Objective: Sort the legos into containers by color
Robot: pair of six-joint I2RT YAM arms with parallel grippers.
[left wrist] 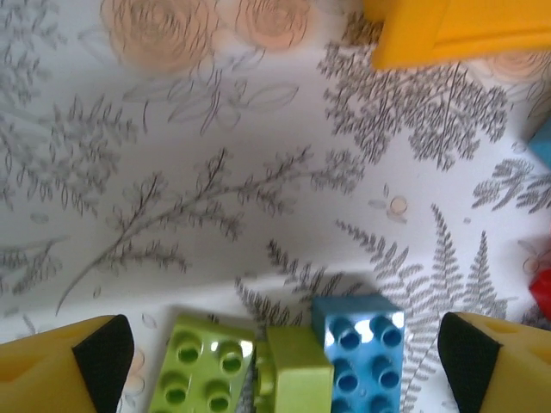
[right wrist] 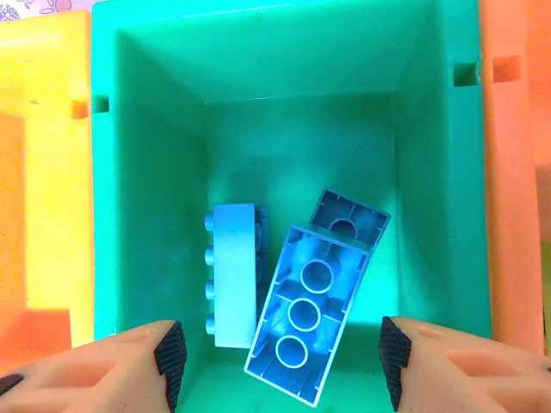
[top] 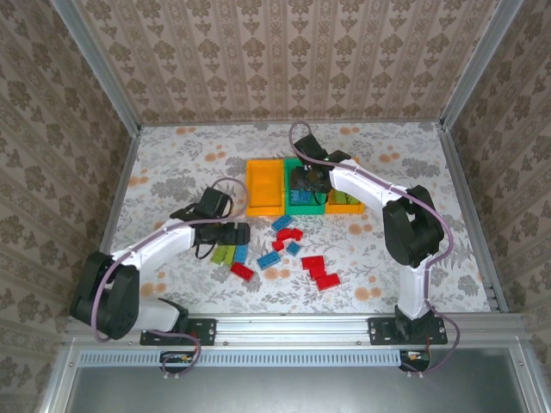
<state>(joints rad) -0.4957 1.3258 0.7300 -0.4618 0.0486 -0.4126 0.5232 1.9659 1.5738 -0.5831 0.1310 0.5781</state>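
Early in sorting: blue bricks (right wrist: 310, 310) lie in the green bin (right wrist: 146, 52) under the open, empty right gripper (right wrist: 280, 366); the open left gripper (left wrist: 286, 357) hovers over many loose bricks (top: 293, 254) mid-frame.

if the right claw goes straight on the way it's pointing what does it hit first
Most likely the upside-down blue brick lying in the green bin, directly below the open right claw. Depth is hard to judge from the wrist view.
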